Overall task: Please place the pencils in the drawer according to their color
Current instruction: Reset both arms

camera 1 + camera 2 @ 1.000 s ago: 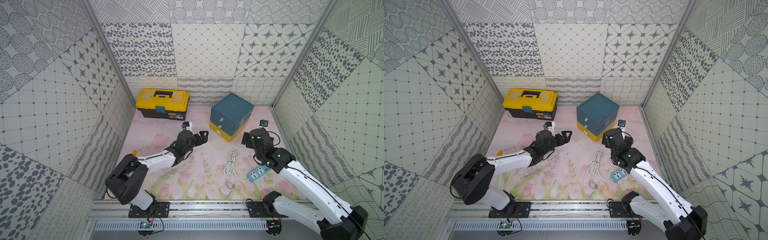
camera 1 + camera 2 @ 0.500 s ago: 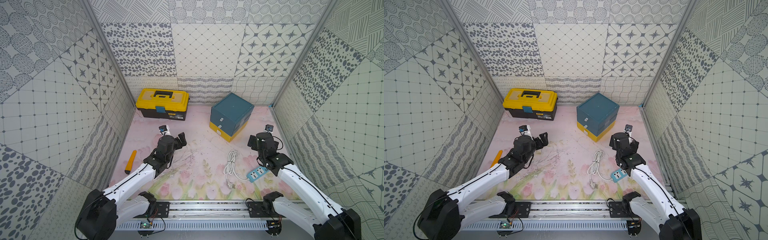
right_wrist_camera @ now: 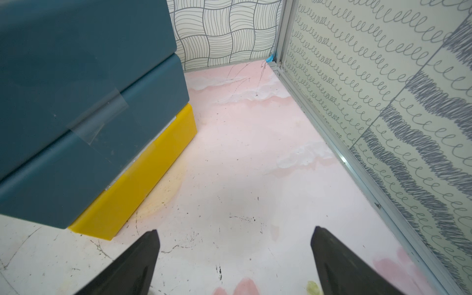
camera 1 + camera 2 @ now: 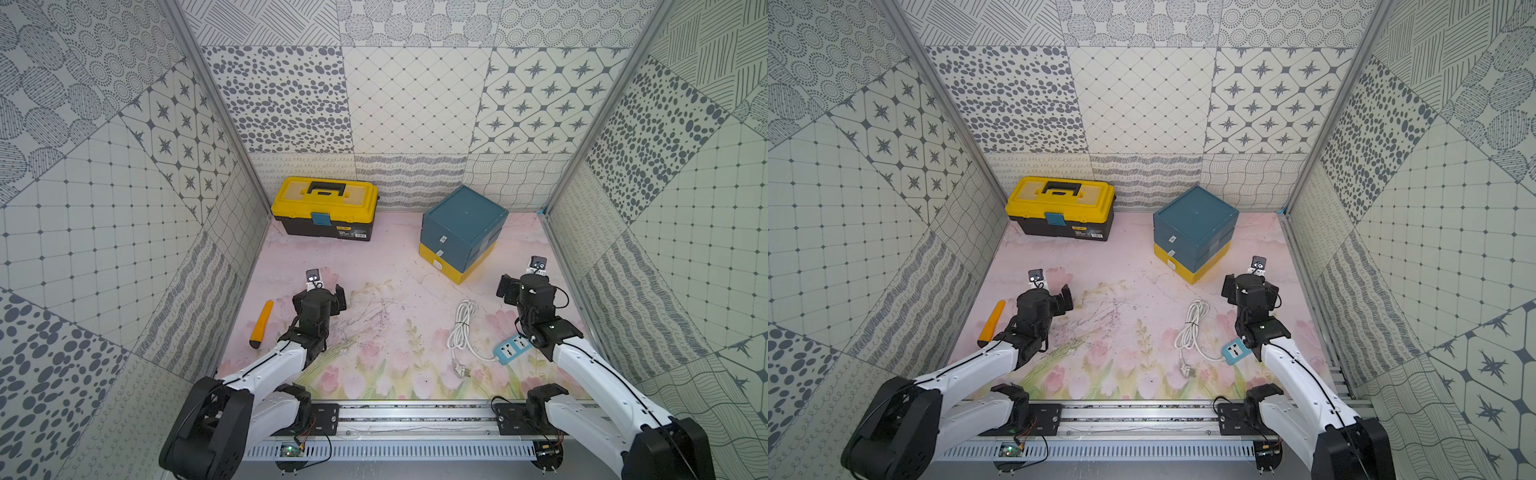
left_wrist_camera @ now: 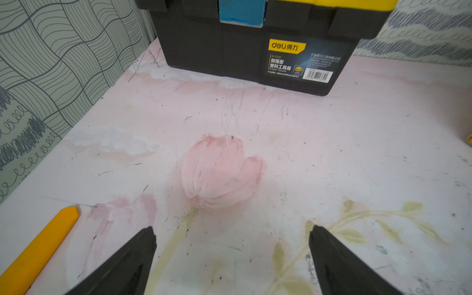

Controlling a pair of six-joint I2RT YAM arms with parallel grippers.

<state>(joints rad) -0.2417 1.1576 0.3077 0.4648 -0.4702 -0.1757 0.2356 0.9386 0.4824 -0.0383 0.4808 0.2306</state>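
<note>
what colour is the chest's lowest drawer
The lowest drawer is yellow; it shows best in the right wrist view.

You face a booth whose three walls [image 4: 415, 95] are pale panels with grey patterns: dots, stars, grids, waves. The table [image 4: 386, 257] has a scuffed pink tulip print, evenly lit. A metal rail [image 4: 415, 419] runs along its near edge.

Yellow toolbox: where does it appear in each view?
Top view: yellow toolbox at the back, left of centre.
Top view: yellow toolbox, same place.
Left wrist: yellow toolbox straight ahead, black front showing.
Right wrist: not in it.
Shared landmark: orange stick, absent from right wrist only.
</note>
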